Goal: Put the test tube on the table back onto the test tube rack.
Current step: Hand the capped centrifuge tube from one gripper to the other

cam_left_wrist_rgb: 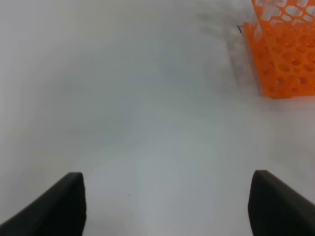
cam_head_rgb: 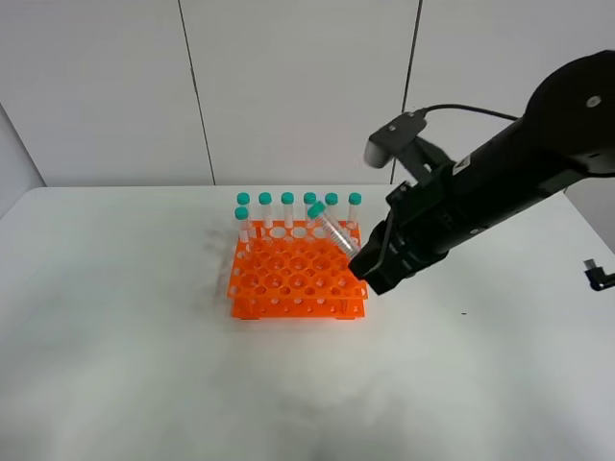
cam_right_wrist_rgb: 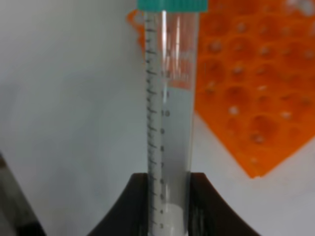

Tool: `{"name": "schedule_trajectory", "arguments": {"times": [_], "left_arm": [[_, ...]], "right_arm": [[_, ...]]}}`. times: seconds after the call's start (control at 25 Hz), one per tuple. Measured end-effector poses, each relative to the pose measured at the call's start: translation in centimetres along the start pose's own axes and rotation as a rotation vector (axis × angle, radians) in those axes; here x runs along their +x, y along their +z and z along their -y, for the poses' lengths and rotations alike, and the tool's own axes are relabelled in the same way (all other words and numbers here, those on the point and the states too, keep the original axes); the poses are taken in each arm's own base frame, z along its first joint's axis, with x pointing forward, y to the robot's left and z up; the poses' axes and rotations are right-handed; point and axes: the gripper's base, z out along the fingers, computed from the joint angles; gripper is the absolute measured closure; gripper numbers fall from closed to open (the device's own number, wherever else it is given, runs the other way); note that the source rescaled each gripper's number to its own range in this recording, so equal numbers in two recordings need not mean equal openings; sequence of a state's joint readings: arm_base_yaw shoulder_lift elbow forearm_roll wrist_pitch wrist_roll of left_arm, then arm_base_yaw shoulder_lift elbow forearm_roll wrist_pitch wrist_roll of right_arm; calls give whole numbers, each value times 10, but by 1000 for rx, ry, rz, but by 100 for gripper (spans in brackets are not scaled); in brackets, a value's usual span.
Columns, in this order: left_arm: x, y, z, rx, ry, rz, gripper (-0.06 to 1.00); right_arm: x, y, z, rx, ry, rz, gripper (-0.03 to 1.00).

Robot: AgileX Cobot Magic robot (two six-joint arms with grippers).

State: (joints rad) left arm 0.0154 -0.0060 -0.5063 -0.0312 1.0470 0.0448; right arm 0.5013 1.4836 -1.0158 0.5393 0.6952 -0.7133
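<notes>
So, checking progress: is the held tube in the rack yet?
Out. The test tube is tilted by the test tube rack, lower end clamped in the right pincer.

Test tube (cam_right_wrist_rgb: pixel 170 123): grad. scale w/ numerals, "10" legible, rest blurry.

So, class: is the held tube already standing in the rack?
No, the right fingers hold the test tube tilted above the rack.

The right hand (cam_head_rgb: pixel 368 261) holds a test tube (cam_head_rgb: pixel 332 231) tilted above the right rear part of the orange test tube rack (cam_head_rgb: pixel 293 279), teal cap uppermost. Seven teal-capped tubes (cam_head_rgb: pixel 287 206) stand along the rack's rear and left edges. The rack sits on the white table (cam_head_rgb: pixel 144 365).
</notes>
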Motion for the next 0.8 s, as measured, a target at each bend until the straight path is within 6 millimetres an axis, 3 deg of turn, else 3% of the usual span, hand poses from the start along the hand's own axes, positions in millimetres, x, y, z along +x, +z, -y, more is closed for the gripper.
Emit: {"name": "schedule_trajectory", "arguments": {"times": [0.4, 0.6, 0.8], "left_arm": [[-5, -4, 0, -3, 2, 24, 5], [-52, -7, -4, -29, 46, 31, 5], [-108, 26, -3, 16, 36, -30, 8]], "right_arm": [[-3, 5, 3, 13, 19, 36, 96], [-4, 5, 3, 13, 25, 42, 96], [-4, 5, 3, 13, 29, 46, 96]]}}
